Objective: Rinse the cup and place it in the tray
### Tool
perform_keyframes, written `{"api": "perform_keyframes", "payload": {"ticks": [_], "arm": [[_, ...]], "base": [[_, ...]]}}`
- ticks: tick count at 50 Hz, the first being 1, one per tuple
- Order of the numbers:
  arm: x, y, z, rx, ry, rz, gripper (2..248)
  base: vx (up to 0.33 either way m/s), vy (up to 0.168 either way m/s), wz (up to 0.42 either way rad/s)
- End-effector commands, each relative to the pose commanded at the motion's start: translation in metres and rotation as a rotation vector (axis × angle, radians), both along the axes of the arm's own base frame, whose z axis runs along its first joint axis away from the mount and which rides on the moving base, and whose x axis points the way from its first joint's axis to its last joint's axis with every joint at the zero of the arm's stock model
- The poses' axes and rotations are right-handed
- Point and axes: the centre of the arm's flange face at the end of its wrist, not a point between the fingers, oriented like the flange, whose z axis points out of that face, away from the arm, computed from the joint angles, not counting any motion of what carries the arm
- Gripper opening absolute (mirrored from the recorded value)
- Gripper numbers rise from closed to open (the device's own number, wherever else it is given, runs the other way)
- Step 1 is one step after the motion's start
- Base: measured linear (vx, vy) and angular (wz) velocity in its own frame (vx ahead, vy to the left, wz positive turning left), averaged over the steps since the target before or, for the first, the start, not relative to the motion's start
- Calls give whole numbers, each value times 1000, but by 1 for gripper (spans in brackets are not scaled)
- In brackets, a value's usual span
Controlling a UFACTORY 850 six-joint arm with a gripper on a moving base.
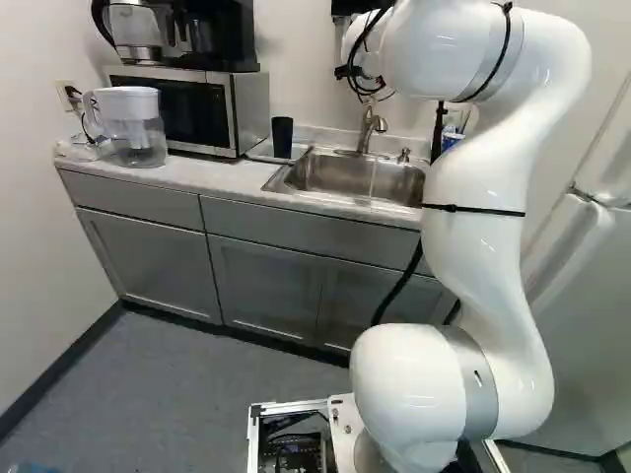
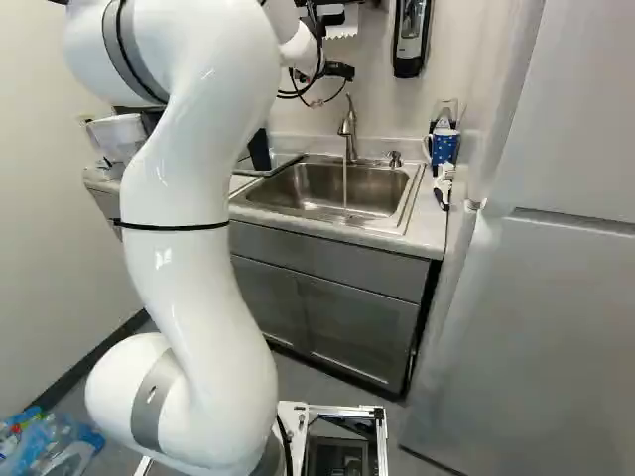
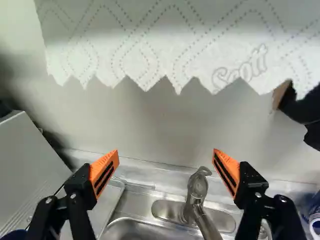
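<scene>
My jaws (image 2: 337, 71) apart, near faucet (image 3: 197, 189), facing wall (image 3: 165, 120). 1 black cup (image 1: 282, 137) on tray (image 3: 109, 199) by sink (image 2: 332, 188) left edge; 1 blue cup (image 2: 444, 147) near tabletop (image 2: 427, 223) right edge. Water (image 2: 345, 186) running into sink.

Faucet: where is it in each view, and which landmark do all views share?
Left base view: the faucet, above centre, left of the arm.
Right base view: above centre, right of the arm.
Wrist view: beyond the gripper, between its open fingers.
Shared landmark: the sink.
</scene>
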Motion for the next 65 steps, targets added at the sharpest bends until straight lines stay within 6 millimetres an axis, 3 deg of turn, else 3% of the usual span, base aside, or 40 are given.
{"api": "perform_keyframes", "payload": {"ticks": [65], "arm": [[14,-3,-11,12,81,5,247]], "base": [[0,0,0]]}}
